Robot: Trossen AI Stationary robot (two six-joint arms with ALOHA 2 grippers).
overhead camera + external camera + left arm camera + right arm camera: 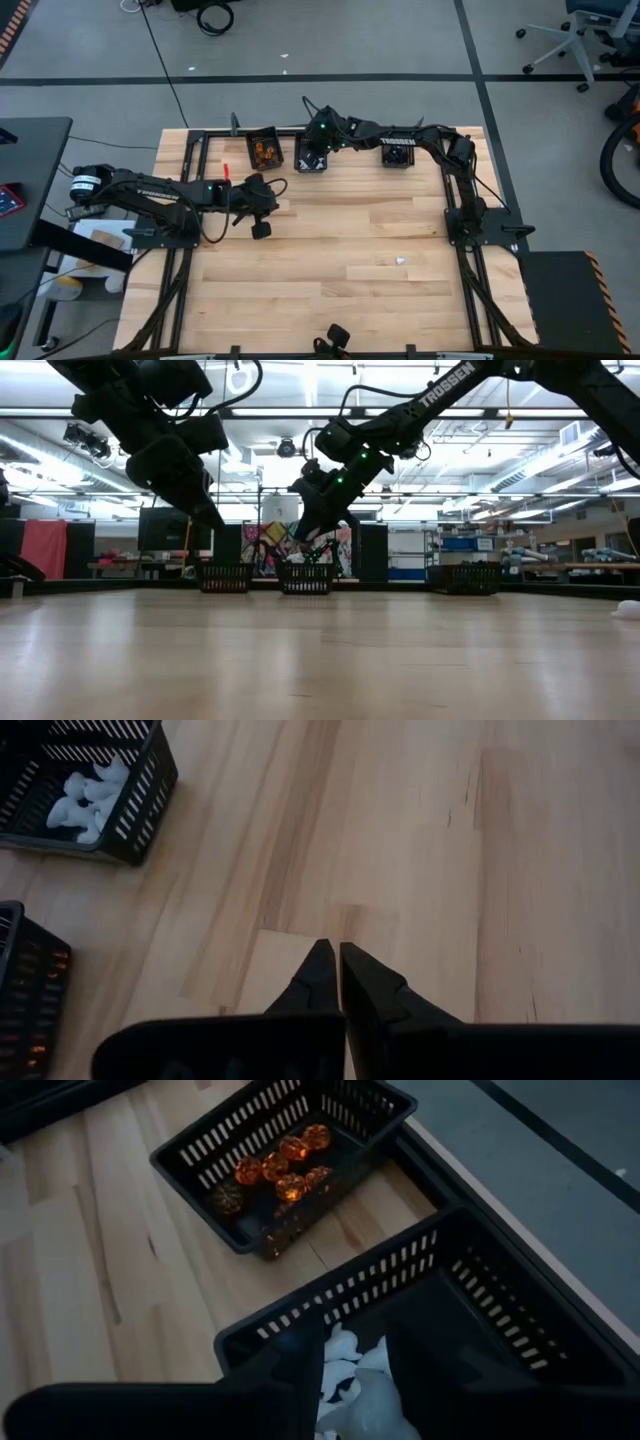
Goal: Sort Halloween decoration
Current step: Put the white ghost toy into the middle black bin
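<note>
While the left gripper (335, 960) hangs with its dark tapered fingers pressed together over bare pale wood, the right gripper (350, 1380) holds its fingers narrowly parted over a slotted black plastic bin (480, 1295), lumpy white trinkets (350, 1380) between them, orange trinkets (280, 1165) beyond, grip unclear.

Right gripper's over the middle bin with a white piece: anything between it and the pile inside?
Nothing visible. The right gripper hangs directly above the middle bin, open around a white trinket, with the white pile just below. The orange bin stands apart beside it.
</note>
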